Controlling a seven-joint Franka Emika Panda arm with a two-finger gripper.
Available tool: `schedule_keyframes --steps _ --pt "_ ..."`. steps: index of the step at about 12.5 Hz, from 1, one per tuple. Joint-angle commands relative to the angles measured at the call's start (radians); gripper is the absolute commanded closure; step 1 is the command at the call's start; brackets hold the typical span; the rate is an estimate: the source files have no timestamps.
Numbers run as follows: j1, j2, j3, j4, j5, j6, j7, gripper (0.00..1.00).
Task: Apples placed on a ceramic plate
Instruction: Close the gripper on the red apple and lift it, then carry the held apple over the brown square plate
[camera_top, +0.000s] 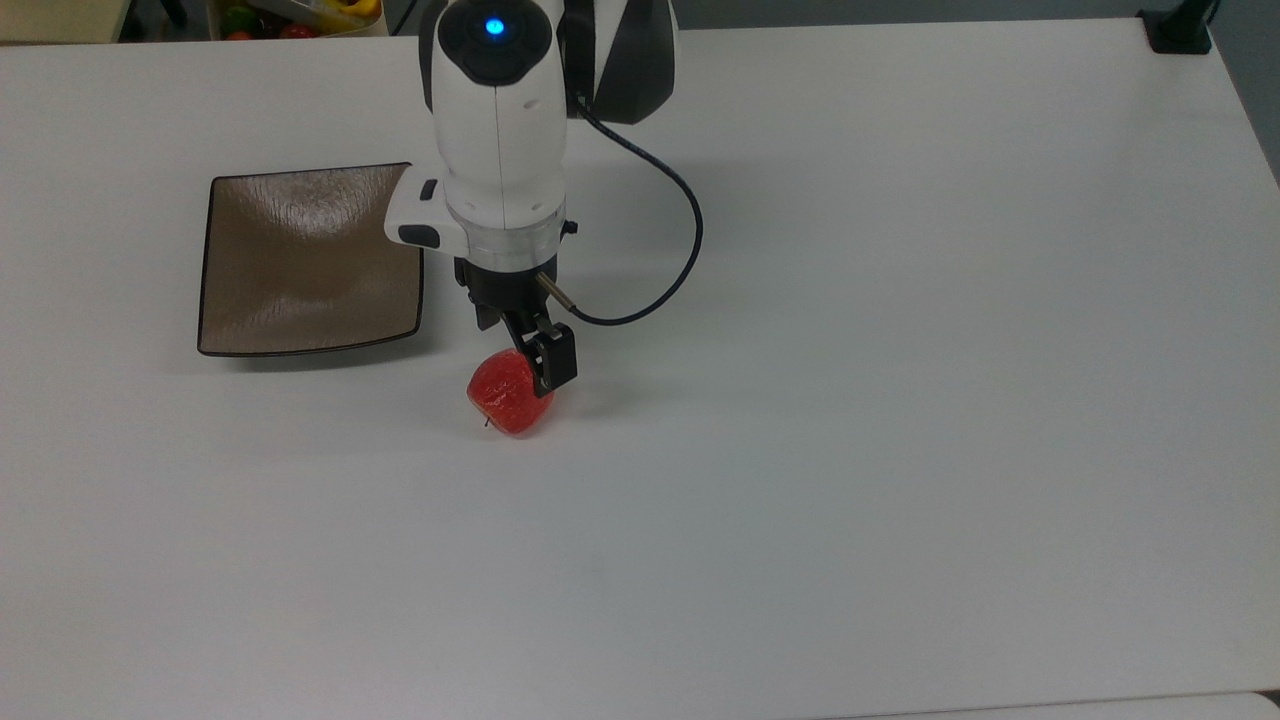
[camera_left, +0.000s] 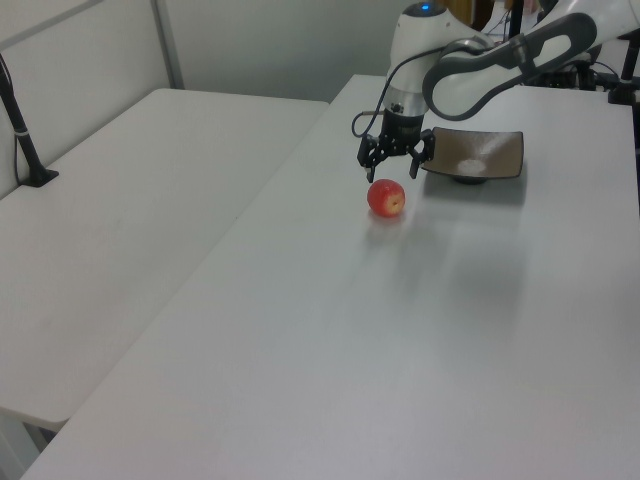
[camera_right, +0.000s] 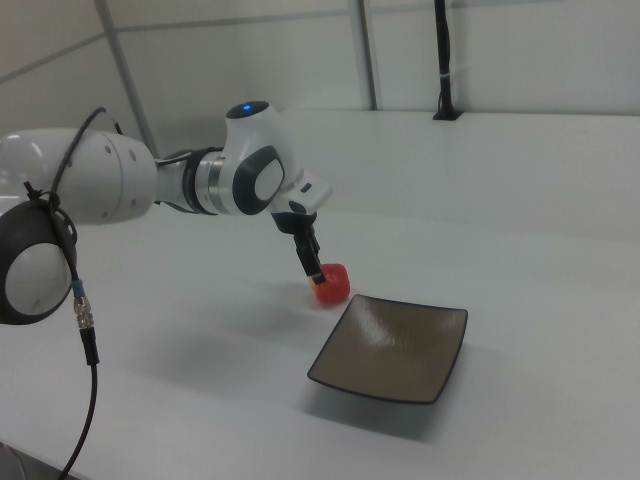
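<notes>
apple (camera_top: 505, 398): small, glossy red, roundish | on table (camera_top: 900, 400) | stem dark

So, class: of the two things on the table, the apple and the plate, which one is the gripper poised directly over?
The apple: the open gripper hangs just above it with fingers spread, while the brown square plate sits apart with nothing on it.

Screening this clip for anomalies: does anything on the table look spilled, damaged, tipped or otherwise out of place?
Nothing stands out. The apple sits whole on the white table, apart from the ceramic plate, which lies flat and bare. The gripper hangs open just above the apple.
</notes>
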Motion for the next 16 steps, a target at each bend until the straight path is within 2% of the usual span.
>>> schedule_keyframes --steps 1,3,4,5,6,10,13,16 --pt "0.013 0.055 -0.007 0.024 -0.041 0.037 0.027 0.0" --pt "0.013 0.067 -0.007 0.024 -0.043 0.042 0.027 0.0" --pt "0.013 0.069 -0.007 0.024 -0.047 0.042 0.026 0.15" --pt "0.013 0.069 -0.007 0.024 -0.064 0.042 0.026 0.37" --pt "0.013 0.069 -0.007 0.024 -0.069 0.042 0.027 0.48" --pt "0.012 0.042 -0.007 0.024 -0.072 0.039 0.024 0.49" --pt "0.0 -0.037 -0.005 0.005 -0.072 0.028 0.0 0.47" --pt "-0.025 -0.174 -0.005 -0.088 -0.06 0.02 -0.106 0.47"
